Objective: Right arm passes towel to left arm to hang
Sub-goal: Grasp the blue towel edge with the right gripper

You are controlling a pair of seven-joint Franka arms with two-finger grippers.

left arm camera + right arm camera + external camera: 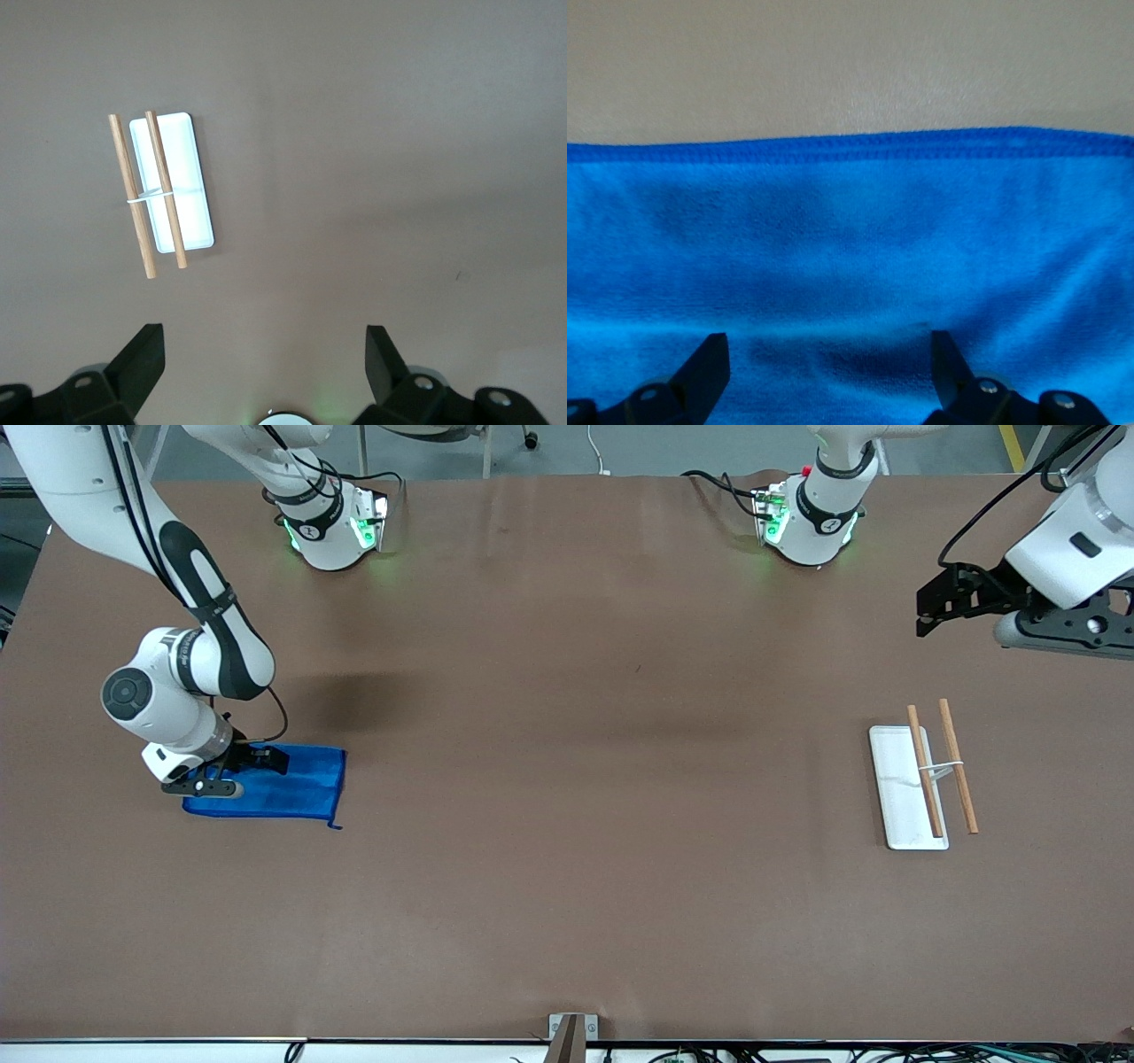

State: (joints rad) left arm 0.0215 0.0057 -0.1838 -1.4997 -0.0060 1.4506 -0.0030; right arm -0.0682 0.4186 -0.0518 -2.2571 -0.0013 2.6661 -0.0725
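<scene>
Toward my right arm's end of the table: the towel [276,784] lies flat on the table [567,886], its dark thread loop at the corner nearest the front camera.

My right gripper [232,766] is low over the towel's outer part, jaws spread wide, nothing pinched yet. The right wrist view shows both fingertips [709,359] against blue cloth with the hemmed edge just ahead. I judge this a pre-grasp: placed to gather a fold near the edge, leaving cloth free for the handover.

Toward my left arm's end, about level with the towel: a white tray [902,793] with two wooden rods [959,778] joined by a wire, presumably the hanger.

My left gripper [952,602] waits high near the hanger, released, empty.
</scene>
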